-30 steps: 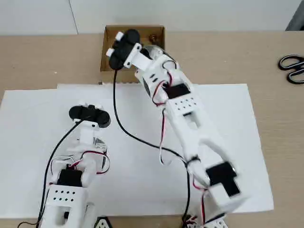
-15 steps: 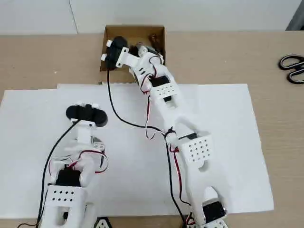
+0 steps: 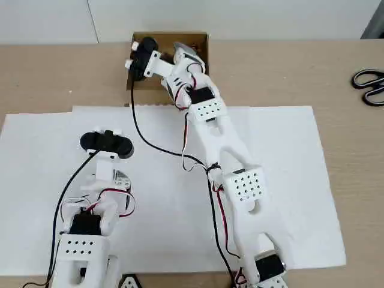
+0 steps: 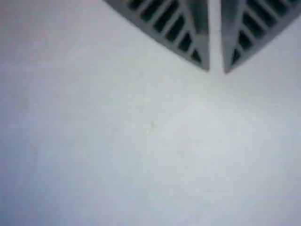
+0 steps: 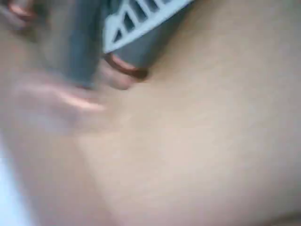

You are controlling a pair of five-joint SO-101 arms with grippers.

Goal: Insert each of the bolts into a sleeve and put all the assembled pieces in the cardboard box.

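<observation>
A small copper-coloured rounded piece is seen in the right wrist view, lying low against the bare floor of the brown cardboard box and touching, or just beside, the tip of the right pincer. The piece is too blurred for its long axis or its heading to be made out (only a curved copper rim and a pale body can be told). Whether the right pincer is open or closed cannot be told either.

In the high view the right arm is stretched forward across the sheet, with its end inside the box. The box is set at the far side of the tabletop, just beyond the far edge of a large white paper sheet.

The left pincer is held low over the sheet, well apart from the box, drawn together to a thin slit with nothing between its jaws.

The sheet is spread on a light wooden tabletop. A pair of black-handled scissors is laid near the tabletop's right edge, off the sheet. A white wall is seen beyond the far edge.
</observation>
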